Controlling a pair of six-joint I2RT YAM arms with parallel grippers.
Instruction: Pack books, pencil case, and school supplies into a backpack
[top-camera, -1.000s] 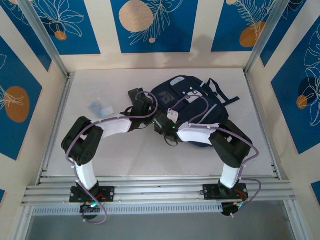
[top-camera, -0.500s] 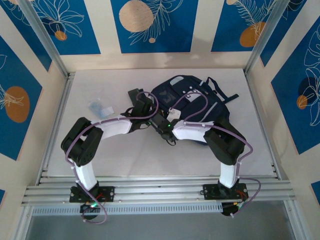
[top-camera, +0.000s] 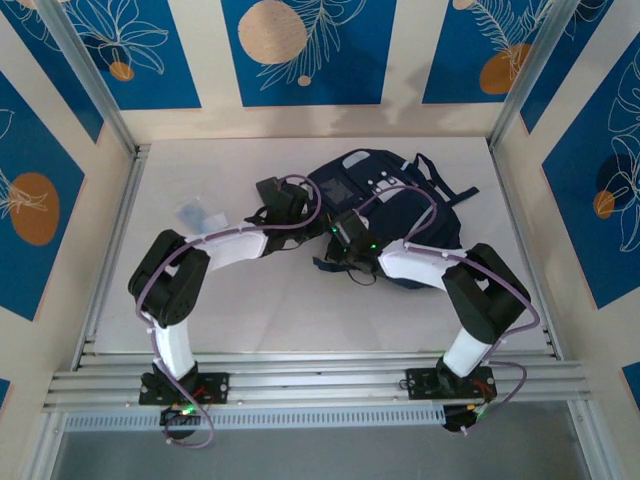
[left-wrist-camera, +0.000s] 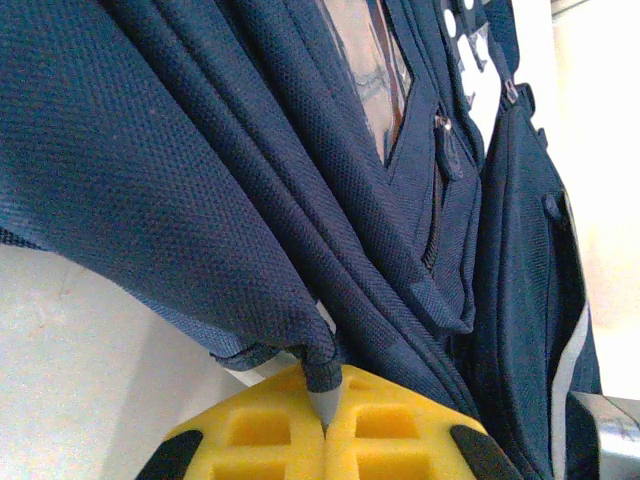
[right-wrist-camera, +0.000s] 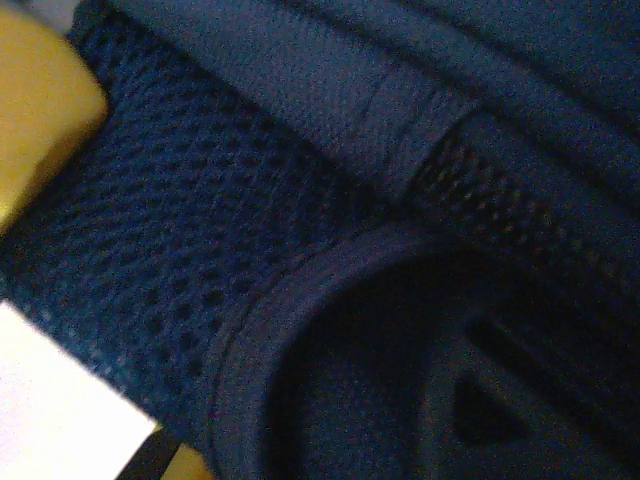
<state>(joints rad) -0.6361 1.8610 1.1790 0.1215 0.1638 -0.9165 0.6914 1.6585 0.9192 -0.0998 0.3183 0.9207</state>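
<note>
Both arms are meeting at the backpack (top-camera: 400, 205): I'm watching the left gripper (left-wrist-camera: 325, 425) pinching a fabric fold, the right gripper (top-camera: 343, 228) sitting closed against mesh.

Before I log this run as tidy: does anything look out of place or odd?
The school supplies lie loose on the table, left of the backpack, unpacked. The backpack lies rumpled, a fold pinched in the left gripper.

The backpack (top-camera: 400, 212) lies on the table (top-camera: 250, 300), toward the back and a bit right of the middle. The school supplies (top-camera: 198, 215) lie well off to its left. The left gripper (left-wrist-camera: 325, 428) is at its left edge, and the right gripper (top-camera: 342, 228) is at its near edge.
</note>
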